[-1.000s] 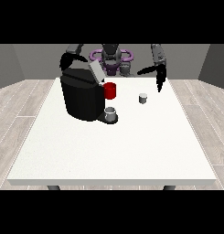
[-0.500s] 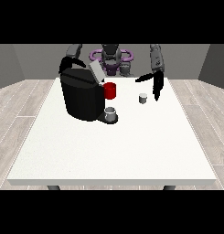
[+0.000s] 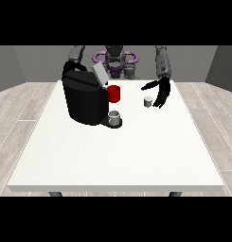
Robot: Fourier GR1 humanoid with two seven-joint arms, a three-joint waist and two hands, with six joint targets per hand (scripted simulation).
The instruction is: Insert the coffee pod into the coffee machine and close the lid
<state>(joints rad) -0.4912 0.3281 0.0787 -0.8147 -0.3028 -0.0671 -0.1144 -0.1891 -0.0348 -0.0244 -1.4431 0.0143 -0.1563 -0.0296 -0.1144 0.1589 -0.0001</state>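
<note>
A black coffee machine (image 3: 84, 99) stands on the white table (image 3: 117, 151) at the back left, its grey lid (image 3: 99, 74) tilted up and open. A red part (image 3: 114, 93) sticks out of its front and a grey cup (image 3: 115, 117) sits on its drip base. The small grey coffee pod (image 3: 147, 101) stands on the table to the machine's right. The hand at the view's right (image 3: 160, 93) hangs just right of the pod, fingers spread downward and thumb stretched over it, holding nothing. The arm at the view's left shows behind the machine; its hand is partly hidden.
The robot's torso (image 3: 115, 61) with its purple ring stands behind the table's far edge. The table's front and right parts show bare white surface.
The hand at the view's right has come down and inward towards the pod, from beside the shoulder to just next to it. The machine, cup and pod have not moved.
</note>
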